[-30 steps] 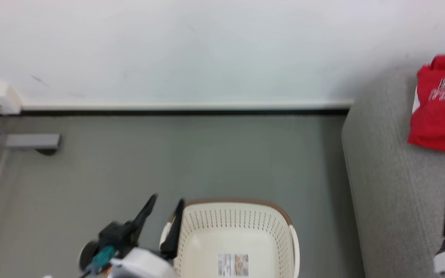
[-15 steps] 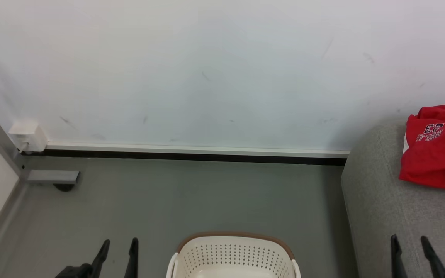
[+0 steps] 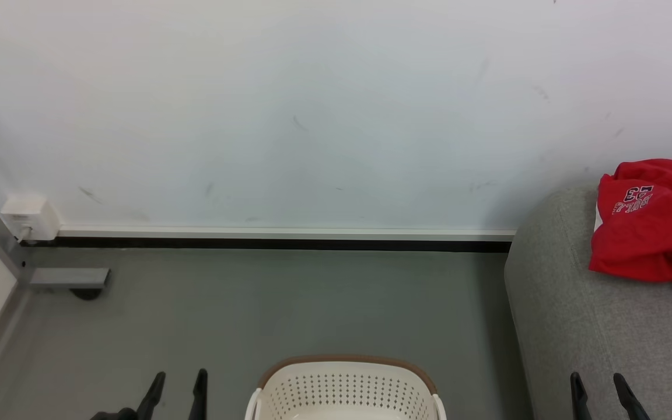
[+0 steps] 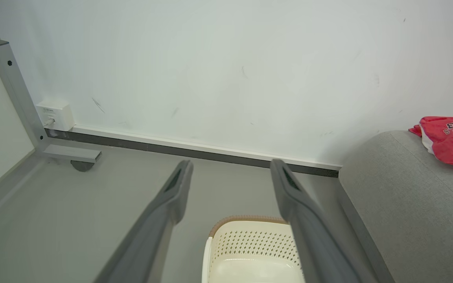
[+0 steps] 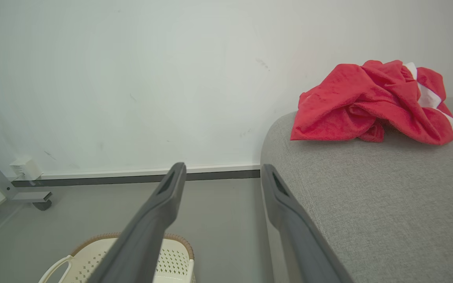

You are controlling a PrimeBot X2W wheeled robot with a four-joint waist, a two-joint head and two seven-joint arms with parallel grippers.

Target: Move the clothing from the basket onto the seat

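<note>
The clothing [image 3: 651,221] lies in a crumpled red heap on the seat [image 3: 592,338], near its rounded far corner and close to the wall [image 3: 312,105]. Printed lettering and a number show on the heap's upper fold in the head view. In the right wrist view white panels show along the far side of the heap. The seat is a grey upholstered sofa at the right of the head view, with its curved edge facing the floor [image 3: 254,303].

The basket [image 3: 345,385] stands on the floor just beside the seat, at the bottom middle of the head view. Its brown rim and perforated cream wall are visible, and the left wrist view looks down onto part of its pale bottom.

The left hand [image 3: 180,375] hovers over the floor to the left of the basket, with its two dark fingers apart and nothing between them. The right hand [image 3: 597,377] hovers over the near part of the seat, well apart from the clothing. Its fingers are likewise spread and hold nothing.

Along the foot of the wall runs a white and black skirting strip [image 3: 283,238]. At its left end sit a small white box [image 3: 27,217] and a grey metal frame foot [image 3: 67,277].
</note>
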